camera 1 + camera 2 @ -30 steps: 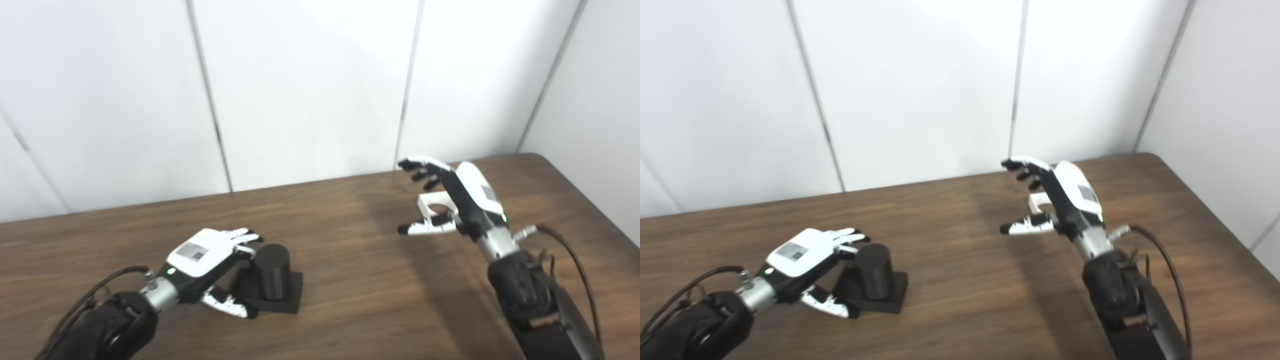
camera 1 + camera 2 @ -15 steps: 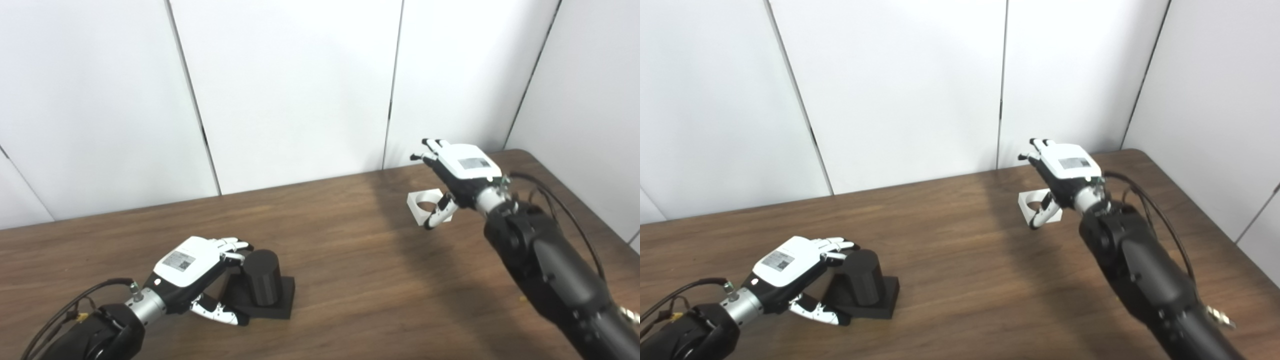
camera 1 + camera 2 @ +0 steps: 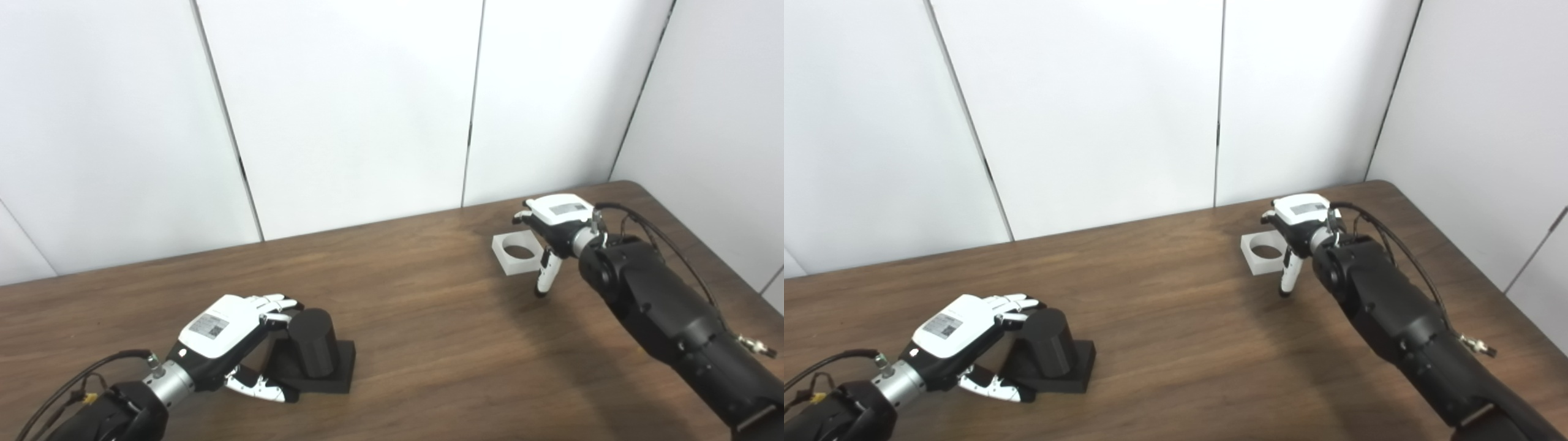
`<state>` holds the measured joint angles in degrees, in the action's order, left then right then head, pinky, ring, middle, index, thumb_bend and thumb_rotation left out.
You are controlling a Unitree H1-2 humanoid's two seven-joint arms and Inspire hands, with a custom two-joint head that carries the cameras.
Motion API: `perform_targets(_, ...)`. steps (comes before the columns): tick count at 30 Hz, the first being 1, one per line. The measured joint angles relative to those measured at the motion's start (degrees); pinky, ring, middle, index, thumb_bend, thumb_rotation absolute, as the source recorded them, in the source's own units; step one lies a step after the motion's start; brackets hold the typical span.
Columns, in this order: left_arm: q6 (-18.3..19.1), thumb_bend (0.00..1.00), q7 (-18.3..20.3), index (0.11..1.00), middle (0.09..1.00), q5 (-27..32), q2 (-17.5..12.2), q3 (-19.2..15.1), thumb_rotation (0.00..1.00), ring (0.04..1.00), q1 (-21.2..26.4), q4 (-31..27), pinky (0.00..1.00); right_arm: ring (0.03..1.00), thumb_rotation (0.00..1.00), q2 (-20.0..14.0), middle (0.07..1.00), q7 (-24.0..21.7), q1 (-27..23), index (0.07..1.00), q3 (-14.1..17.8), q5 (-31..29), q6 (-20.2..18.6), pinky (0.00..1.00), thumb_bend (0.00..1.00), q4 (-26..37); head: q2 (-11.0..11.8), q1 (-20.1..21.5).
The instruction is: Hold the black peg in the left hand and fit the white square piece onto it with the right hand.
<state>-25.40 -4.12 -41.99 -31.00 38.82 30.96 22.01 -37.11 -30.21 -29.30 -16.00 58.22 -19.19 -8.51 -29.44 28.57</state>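
Right-hand fingers [image 3: 531, 219] over white sq. piece's [image 3: 517, 253] right edge

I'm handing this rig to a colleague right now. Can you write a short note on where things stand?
Left robot hand: fingers apart around the black peg, which stands on the table; not lifted.
Right robot hand: over the right edge of the white square piece, thumb hanging in front; grip not visibly closed.
The white square piece lies flat at far right, hole up.
Done: both hands reached their parts.
Left: grasp both, lift, fit the piece onto the peg.
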Motion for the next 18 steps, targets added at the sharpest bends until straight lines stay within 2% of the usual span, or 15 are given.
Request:
perform_targets(6,-0.01,0.52,-0.01,0.492,0.872,0.16,-0.11,0.06,0.06,0.884,-0.04,-0.01,0.81,0.965,0.17,-0.04,0.952,0.58,-0.82,0.789,-0.81,-0.40,0.83,0.95,0.96,-2.51,-0.18,-0.18)
perform_targets(14,-0.01,0.52,0.09,0.492,0.868,0.43,-0.48,0.02,0.06,0.886,-0.44,-0.64,0.79,0.939,0.19,0.40,0.922,3.59,-3.50,0.771,-1.74,-1.62,2.29,0.95,0.91,-8.27,-0.62,-0.79)
perform_targets(18,-0.01,0.52,0.50,0.491,0.861,0.46,-0.86,-0.14,0.06,0.877,-0.88,-1.50,0.78,0.931,0.17,0.40,0.904,4.92,-3.83,0.725,-1.75,-3.58,4.02,0.94,0.87,-9.47,-1.23,-1.23)
